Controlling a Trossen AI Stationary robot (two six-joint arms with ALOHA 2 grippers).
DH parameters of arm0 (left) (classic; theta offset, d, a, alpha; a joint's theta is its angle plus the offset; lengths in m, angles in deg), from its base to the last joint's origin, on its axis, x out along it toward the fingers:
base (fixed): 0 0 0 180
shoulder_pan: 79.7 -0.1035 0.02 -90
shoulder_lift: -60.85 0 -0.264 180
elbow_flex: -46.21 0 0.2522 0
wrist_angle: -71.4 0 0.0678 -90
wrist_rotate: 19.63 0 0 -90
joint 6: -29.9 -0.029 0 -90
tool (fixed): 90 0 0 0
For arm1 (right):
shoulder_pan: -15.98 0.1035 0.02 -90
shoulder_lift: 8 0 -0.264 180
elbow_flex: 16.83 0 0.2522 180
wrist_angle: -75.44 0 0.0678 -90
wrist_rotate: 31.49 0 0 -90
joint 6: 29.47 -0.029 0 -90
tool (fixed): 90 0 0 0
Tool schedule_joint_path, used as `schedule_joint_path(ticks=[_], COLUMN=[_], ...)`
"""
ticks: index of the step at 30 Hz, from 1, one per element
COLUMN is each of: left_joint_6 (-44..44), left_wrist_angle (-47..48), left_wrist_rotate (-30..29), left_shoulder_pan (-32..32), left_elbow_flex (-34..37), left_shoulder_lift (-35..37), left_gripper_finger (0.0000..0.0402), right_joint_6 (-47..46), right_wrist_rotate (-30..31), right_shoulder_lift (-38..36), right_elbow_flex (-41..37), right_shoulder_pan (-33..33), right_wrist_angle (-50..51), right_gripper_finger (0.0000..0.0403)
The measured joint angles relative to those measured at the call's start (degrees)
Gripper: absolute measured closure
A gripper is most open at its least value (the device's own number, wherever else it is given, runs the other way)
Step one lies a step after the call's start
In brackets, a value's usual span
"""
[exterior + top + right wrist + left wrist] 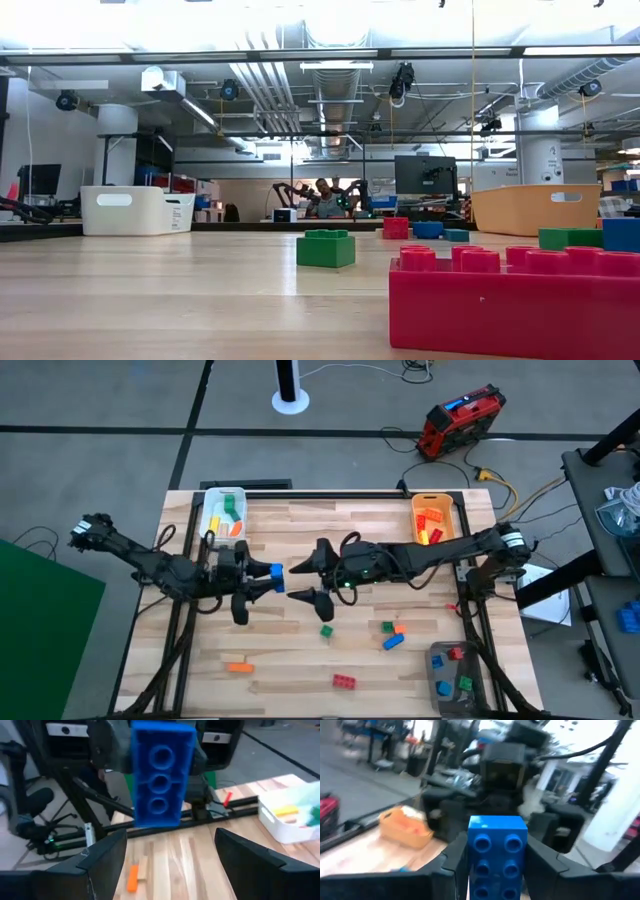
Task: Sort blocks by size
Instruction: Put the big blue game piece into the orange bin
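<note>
Blue block [497, 855] apparently pinched in left gripper [268, 578].

I work in a robotics lab: exposed ceiling ducts [330, 85] and strip lights overhead, a monitor [425, 175] on benches, another robot arm [290, 192] beyond my wooden table [300, 530].

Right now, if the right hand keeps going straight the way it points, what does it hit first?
Most likely the blue block held in the left hand. The open right hand points straight at it over the table's middle, and the block sits between its fingers' line of travel. The gap looks small, though depth is unclear.
</note>
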Motion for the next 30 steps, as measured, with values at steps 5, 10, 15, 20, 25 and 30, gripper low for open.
schedule_joint_path(ticks=[5, 10, 15, 20, 25, 30], left_joint_6=[-2.23, -3.52, -4.51, -4.98, -5.38, -4.55], left_wrist_angle=[-2.73, -6.72, -8.65, -9.47, -10.75, -8.88], left_wrist_rotate=[0.80, 2.23, 2.39, 2.37, 2.15, -1.28], left_shoulder_pan=[-0.17, -0.22, -0.21, -0.20, -0.22, -0.21], left_elbow_flex=[0.00, 0.00, 0.00, 0.00, 0.00, -1.15], left_shoulder_lift=[-1.64, -3.05, -3.63, -3.68, -3.66, -4.02], left_gripper_finger=[0.0279, 0.0279, 0.0279, 0.0278, 0.0269, 0.0231], right_joint_6=[0.51, 1.83, 3.01, 3.01, 2.52, 2.98], right_wrist_rotate=[-3.81, -5.43, -5.73, -5.73, -5.89, -5.66], right_shoulder_lift=[1.99, 3.39, 3.82, 3.64, 3.58, 3.58], right_elbow_flex=[3.58, 6.25, 7.89, 8.55, 8.96, 8.96], right_shoulder_pan=[-0.24, -0.21, -0.21, -0.32, -0.48, -0.77], right_wrist_angle=[0.13, 0.10, 0.23, 0.84, 1.67, 3.22], right_gripper_finger=[0.0099, 0.0100, 0.0129, 0.0203, 0.0276, 0.0276])
